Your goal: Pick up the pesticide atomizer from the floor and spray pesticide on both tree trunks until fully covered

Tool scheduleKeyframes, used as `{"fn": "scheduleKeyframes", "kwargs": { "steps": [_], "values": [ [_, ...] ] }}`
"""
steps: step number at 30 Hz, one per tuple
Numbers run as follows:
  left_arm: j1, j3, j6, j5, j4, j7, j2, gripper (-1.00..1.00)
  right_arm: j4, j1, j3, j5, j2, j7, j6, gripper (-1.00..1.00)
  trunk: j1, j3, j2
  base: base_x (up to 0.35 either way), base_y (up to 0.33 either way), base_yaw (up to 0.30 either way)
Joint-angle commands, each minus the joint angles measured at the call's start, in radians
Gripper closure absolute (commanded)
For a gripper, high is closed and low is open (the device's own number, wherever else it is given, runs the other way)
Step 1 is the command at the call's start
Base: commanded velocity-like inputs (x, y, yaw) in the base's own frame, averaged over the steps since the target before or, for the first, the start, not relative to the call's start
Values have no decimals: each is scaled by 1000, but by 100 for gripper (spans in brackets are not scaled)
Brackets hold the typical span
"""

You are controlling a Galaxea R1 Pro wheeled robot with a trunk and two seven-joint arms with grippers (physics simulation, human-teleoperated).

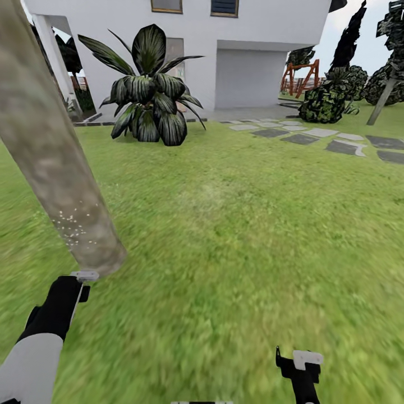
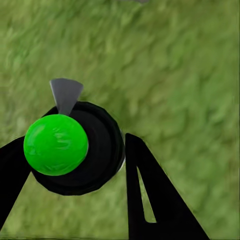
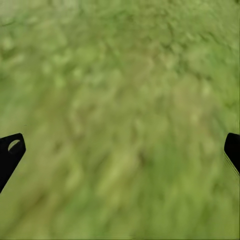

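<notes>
Atomizer sits clenched between the left gripper fingers, nozzle just beside the tree trunk; right gripper fingers are spread, empty over grass. Pesticide apparently speckles one low patch; aim held there risks leaving upper bark bare.

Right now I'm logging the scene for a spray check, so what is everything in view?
Tree trunks: two, the near one pale grey-brown mottled, leaning up the head view's left, the other farther off at the right edge.
Pesticide: a patch of whitish specks low on the near trunk.
Atomizer: one, black body with a green ball top and grey nozzle, held between the left fingers.
Striped bush: one, dark green, before the house.
House: one, white, at the back.
Paving slabs: several, grey, right of the bush.
Lawn: green, all round.
Left gripper: black, close to the near trunk's base.
Right gripper: black, fingers spread over grass.
</notes>
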Motion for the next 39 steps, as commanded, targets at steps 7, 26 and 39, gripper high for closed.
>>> {"fn": "scheduleKeyframes", "kwargs": {
  "steps": [7, 26, 39],
  "values": [
    [12, 44, -7, 95, -4, 7, -1, 100, 1, -1, -7, 11, 0, -3, -2, -100, 0, -1, 0, 287, -141, 0],
    [12, 37, -8, 101, -5, 19, -26, 100, 2, -1, -6, 11, 2, -4, -2, -100, 0, -1, 0, 114, -247, 218],
    [12, 38, -7, 104, -5, 13, -28, 100, 2, -1, -6, 11, 3, -4, -2, -100, 0, -6, 0, 57, -87, 276]
  ]
}}
